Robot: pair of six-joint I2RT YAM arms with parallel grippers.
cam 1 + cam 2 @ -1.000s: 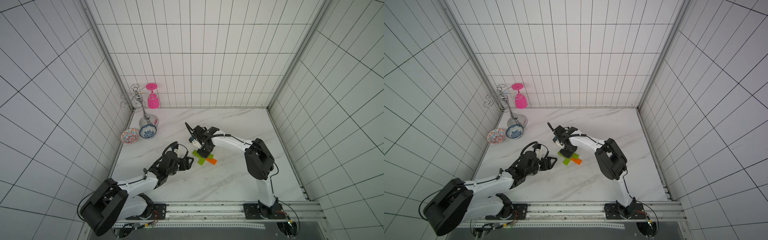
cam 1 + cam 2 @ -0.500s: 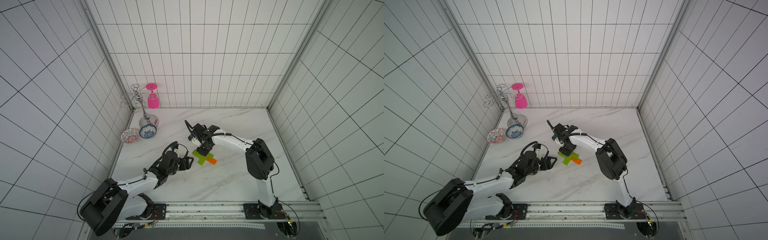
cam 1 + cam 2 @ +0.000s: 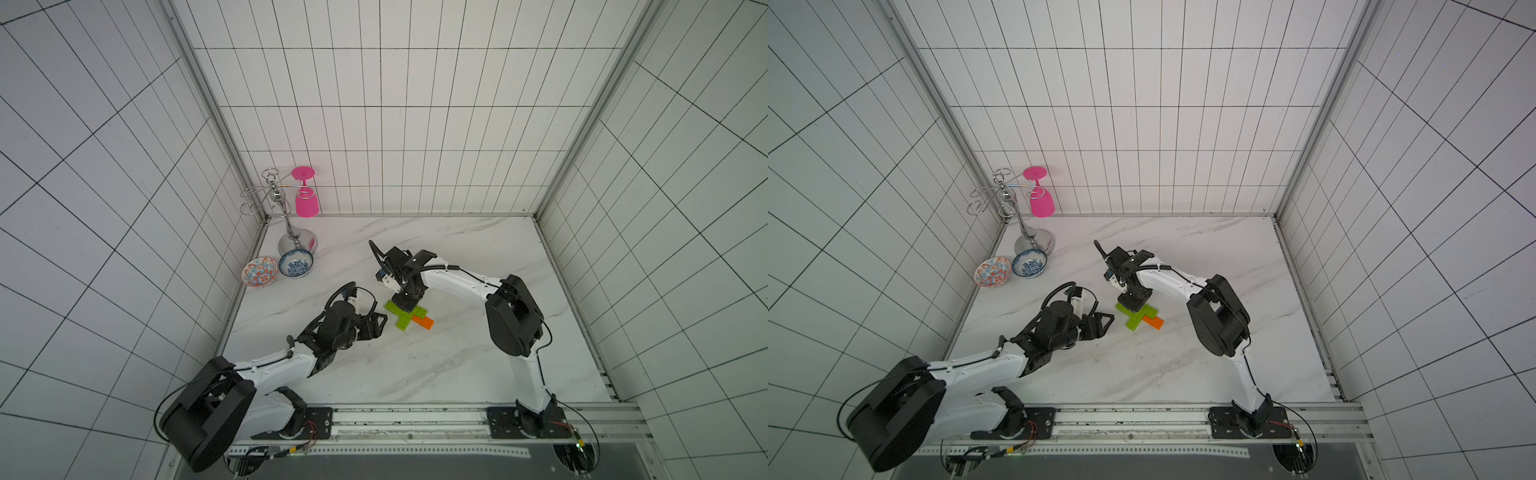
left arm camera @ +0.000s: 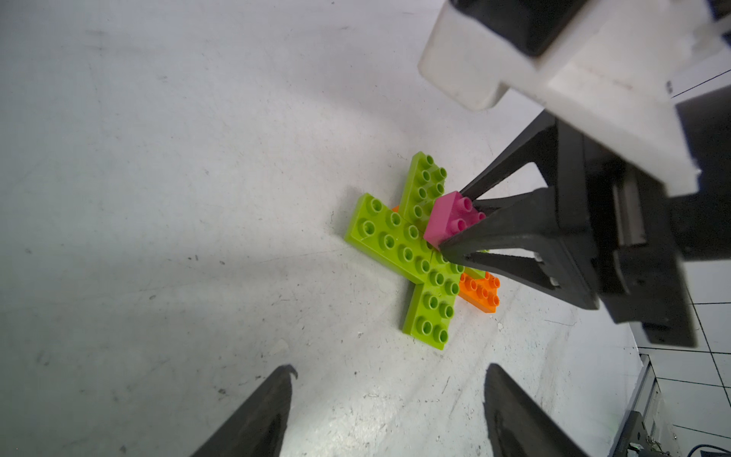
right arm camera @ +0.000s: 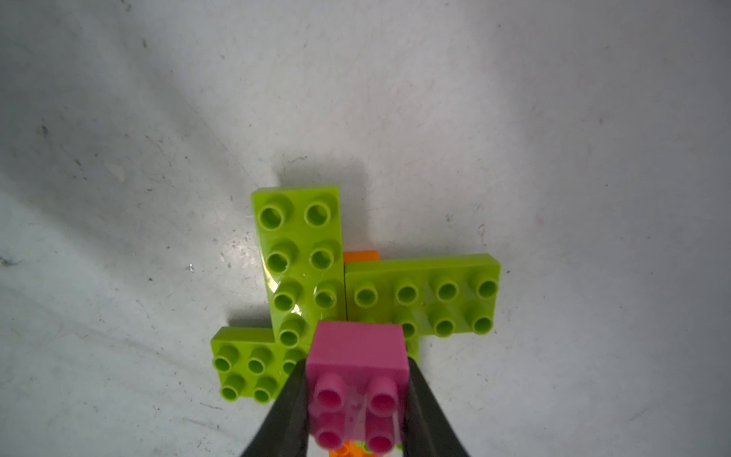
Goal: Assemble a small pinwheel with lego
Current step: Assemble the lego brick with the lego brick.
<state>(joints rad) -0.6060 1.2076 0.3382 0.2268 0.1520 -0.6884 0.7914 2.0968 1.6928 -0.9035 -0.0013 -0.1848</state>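
Right gripper (image 5: 358, 376) clamped on pink brick (image 4: 445, 213), studs up, at centre of pinwheel (image 3: 402, 316). Pinwheel flat on table (image 3: 457, 365), near middle; orange handle (image 3: 424, 321) pokes from under cross toward right arm's side. Left gripper (image 3: 379, 326) spread, empty, just beside pinwheel.

The white marbled surface (image 3: 457, 374) in front of me is scuffed and speckled. Near its middle the lime-green cross (image 3: 400, 323) lies flat, studs up. An orange brick (image 3: 424, 322) pokes out from under it toward 3 o'clock. At 10 o'clock, by the wall, an orange-patterned bowl (image 3: 259, 271) and a blue-patterned bowl (image 3: 296, 263) sit side by side. Just beyond them, toward 11 o'clock, stands the chrome rack's round foot (image 3: 298, 240).
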